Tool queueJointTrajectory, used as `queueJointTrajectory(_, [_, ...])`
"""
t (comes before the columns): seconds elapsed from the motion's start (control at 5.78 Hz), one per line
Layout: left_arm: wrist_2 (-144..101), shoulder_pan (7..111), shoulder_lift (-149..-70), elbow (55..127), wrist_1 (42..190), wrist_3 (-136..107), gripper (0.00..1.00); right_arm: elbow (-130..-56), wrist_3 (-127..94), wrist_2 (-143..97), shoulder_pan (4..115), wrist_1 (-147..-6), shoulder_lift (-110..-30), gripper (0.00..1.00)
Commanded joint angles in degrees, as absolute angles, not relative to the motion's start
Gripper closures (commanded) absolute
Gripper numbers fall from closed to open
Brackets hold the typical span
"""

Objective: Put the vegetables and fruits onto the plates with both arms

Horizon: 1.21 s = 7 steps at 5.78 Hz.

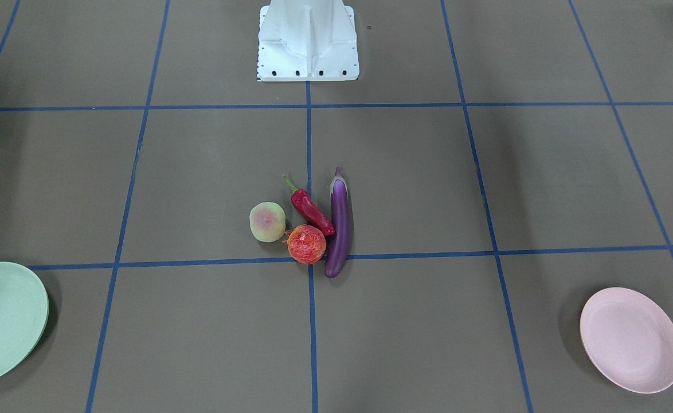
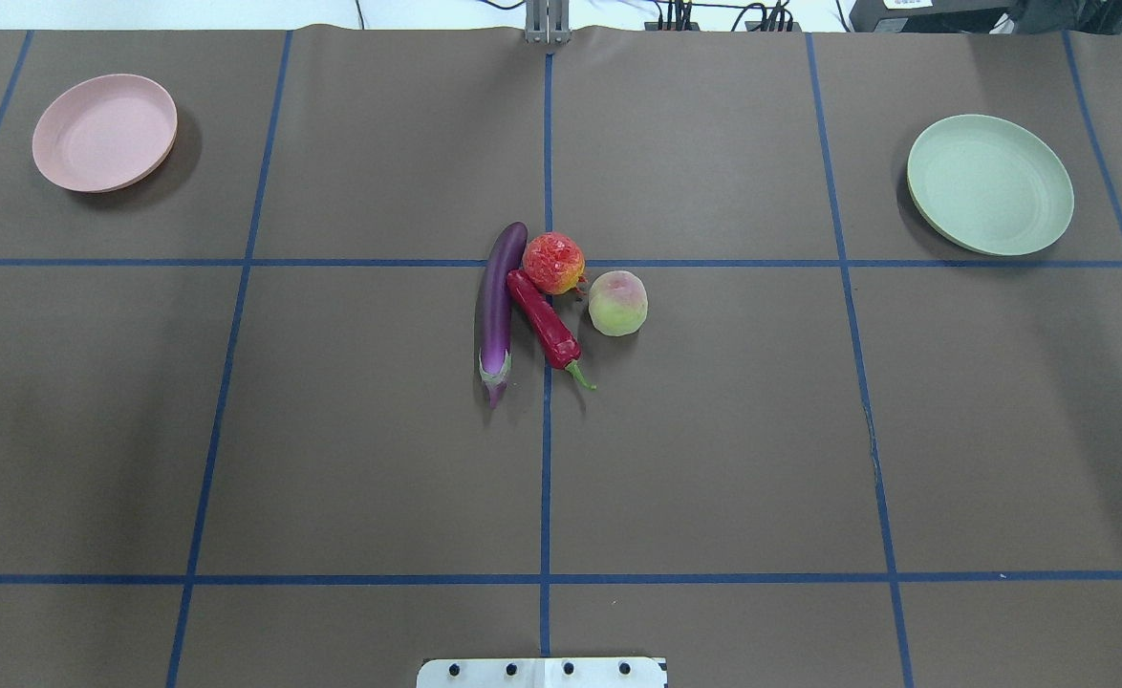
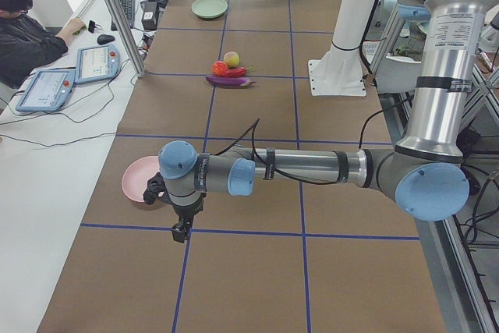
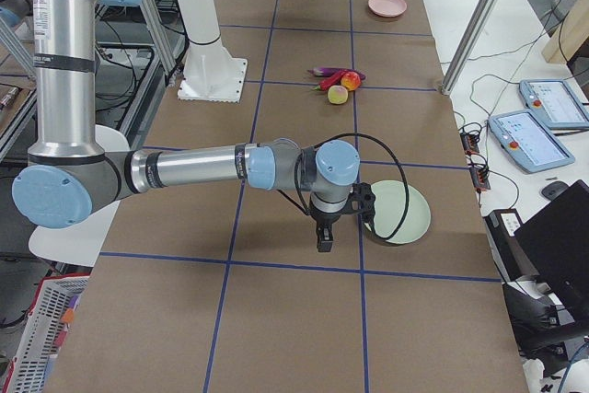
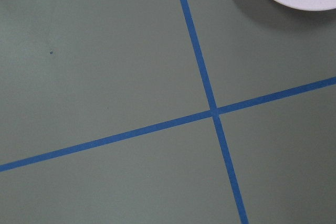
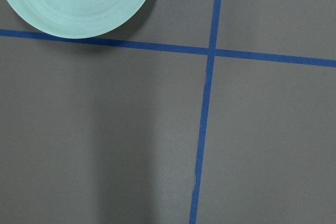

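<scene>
The purple eggplant [image 2: 496,306], red chili pepper [image 2: 544,325], red-orange fruit [image 2: 553,263] and pale peach [image 2: 617,303] lie clustered at the table's middle, touching or nearly touching. The pink plate [image 2: 104,132] sits empty at the far left and the mint green plate [image 2: 989,184] sits empty at the far right. My left gripper [image 3: 181,230] hangs above the table beside the pink plate [image 3: 140,181]. My right gripper [image 4: 324,238] hangs beside the green plate [image 4: 400,212]. I cannot tell whether either gripper is open or shut. Neither wrist view shows fingers.
The white robot base [image 1: 308,40] stands at the table's near edge. Blue tape lines grid the brown table. An operator [image 3: 23,29] sits at a side desk with tablets [image 3: 95,62]. A metal frame post [image 3: 117,13] stands at the table's far edge.
</scene>
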<state>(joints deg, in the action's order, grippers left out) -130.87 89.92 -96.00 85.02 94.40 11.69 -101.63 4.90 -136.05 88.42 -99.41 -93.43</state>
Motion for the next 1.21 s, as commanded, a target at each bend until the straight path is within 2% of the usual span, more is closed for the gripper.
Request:
queueJointTrajectory(0.0, [-130.8, 90.0, -95.9, 85.6, 94.7, 11.8, 0.0, -101.4, 4.6, -136.0, 88.2, -98.1, -92.7, 0.0])
queueJointTrajectory(0.52, [-131.5, 89.9, -96.6, 88.6, 94.5, 11.9, 0.0, -101.5, 4.7, -135.9, 88.2, -98.1, -92.7, 0.0])
queueJointTrajectory(1.04, [-134.6, 80.9, -99.7, 99.5, 93.8, 0.2, 0.0, -101.4, 4.3, -136.0, 87.5, -98.1, -91.9, 0.0])
